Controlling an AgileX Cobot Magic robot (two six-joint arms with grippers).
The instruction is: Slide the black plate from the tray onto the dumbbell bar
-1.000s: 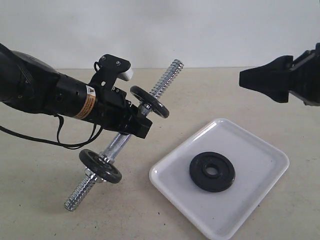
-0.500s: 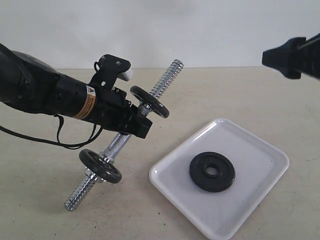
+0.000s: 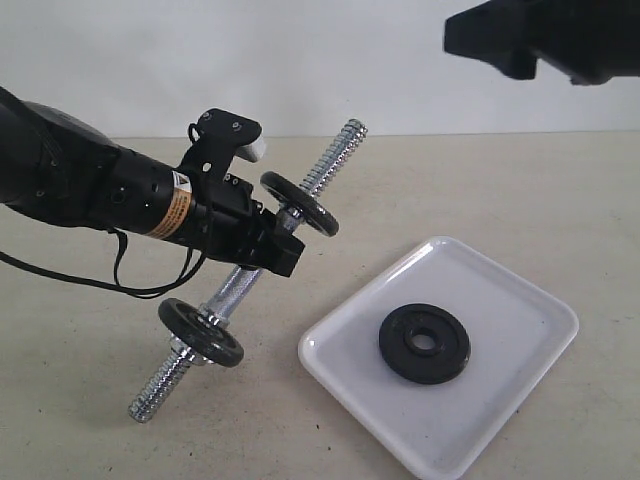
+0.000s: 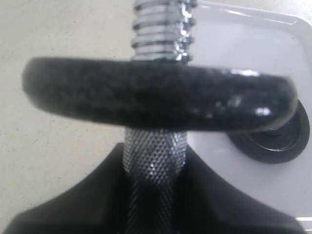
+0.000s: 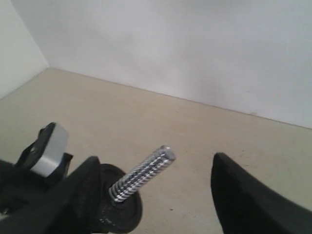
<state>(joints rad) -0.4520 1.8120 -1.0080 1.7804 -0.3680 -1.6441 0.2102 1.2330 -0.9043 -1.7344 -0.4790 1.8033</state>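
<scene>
Two black fingers (image 4: 97,195) of the left gripper (image 3: 274,252) are clamped on the knurled middle of the dumbbell bar (image 3: 236,284), and the left wrist view shows the chrome grip squeezed between them just below one of the small black discs (image 4: 156,100). This arm reaches in from the left and holds the bar on a slant. The far threaded end (image 3: 340,148) is raised and points up and to the right, while the near threaded end (image 3: 152,395) dips low toward the beige table (image 3: 90,420); whether it touches the surface I cannot tell. One mounted disc (image 3: 300,203) sits just beyond the fingers on the far side, the other (image 3: 200,332) on the near side, each with a chrome nut (image 3: 182,349) against it. Right of the bar, apart from it, the white tray (image 3: 520,285) rests on the table at an angle. The black plate (image 3: 424,343) lies flat near the tray's middle, hub ring up, with nothing touching it. The right gripper (image 3: 485,38) hangs high at the far right, well above the tray. Its fingers (image 5: 243,195) are spread apart and hold nothing, and the right wrist view looks between them onto the bar's raised end (image 5: 144,171).
</scene>
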